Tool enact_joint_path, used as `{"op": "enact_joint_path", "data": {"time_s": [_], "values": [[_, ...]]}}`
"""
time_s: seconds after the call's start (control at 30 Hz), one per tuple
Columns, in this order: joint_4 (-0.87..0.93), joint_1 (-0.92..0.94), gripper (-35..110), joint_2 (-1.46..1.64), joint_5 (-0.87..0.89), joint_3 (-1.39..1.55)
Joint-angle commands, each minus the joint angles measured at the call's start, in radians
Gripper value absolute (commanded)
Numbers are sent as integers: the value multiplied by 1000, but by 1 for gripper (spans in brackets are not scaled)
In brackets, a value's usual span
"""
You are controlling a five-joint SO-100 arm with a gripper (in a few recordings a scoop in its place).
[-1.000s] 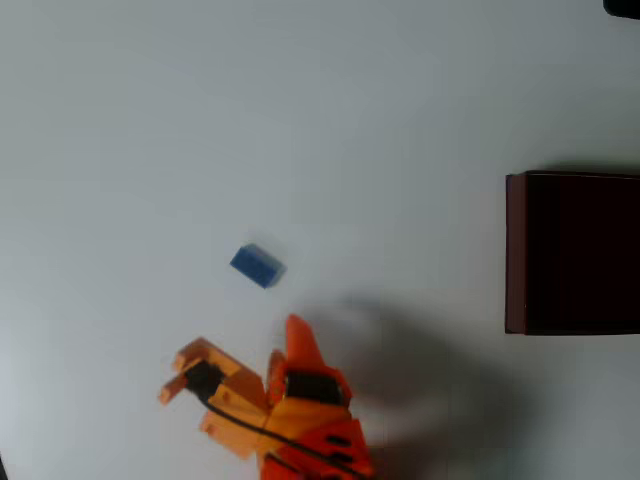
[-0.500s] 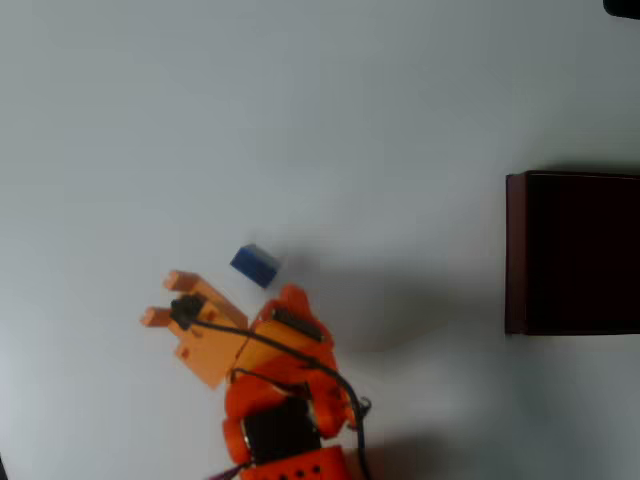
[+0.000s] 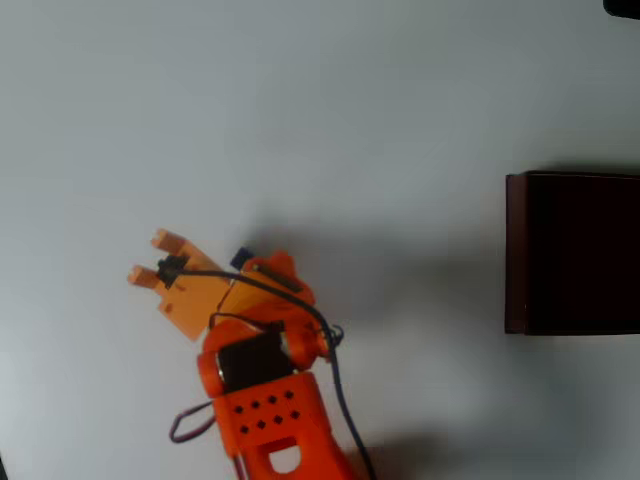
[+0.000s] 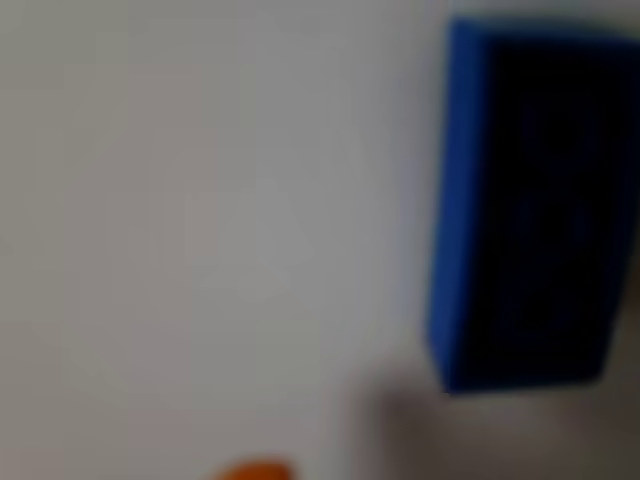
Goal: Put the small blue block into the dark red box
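Observation:
The small blue block [image 3: 241, 258] lies on the white table, and all but a sliver of it is covered by my orange gripper [image 3: 273, 268], which hovers right over it. In the wrist view the block [image 4: 520, 200] looms large and blurred at the right. An orange fingertip [image 4: 250, 470] peeks in at the bottom edge, apart from the block. The frames do not show how the jaws stand. The dark red box [image 3: 515, 250] sits at the right edge, far from the gripper, its interior near black.
The orange arm [image 3: 265, 410] reaches in from the bottom edge, with a black cable looping beside it. A dark object [image 3: 625, 6] sits in the top right corner. White table surface stretches between the gripper and the box.
The arm has pushed up and slightly left from the bottom edge. The block lay in the open ahead of the gripper and is now mostly covered by it. The block has not moved.

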Motion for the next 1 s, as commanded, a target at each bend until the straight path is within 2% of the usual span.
{"op": "enact_joint_path", "data": {"time_s": [0.0,0.73,0.8,0.9,0.97], "values": [[-3,-5,26,-25,17,-58],[-6,-18,23,-262,3,-201],[-9,-17,20,-282,-5,-210],[-32,2,7,-311,-28,-218],[-49,12,5,-331,-43,-221]]}}
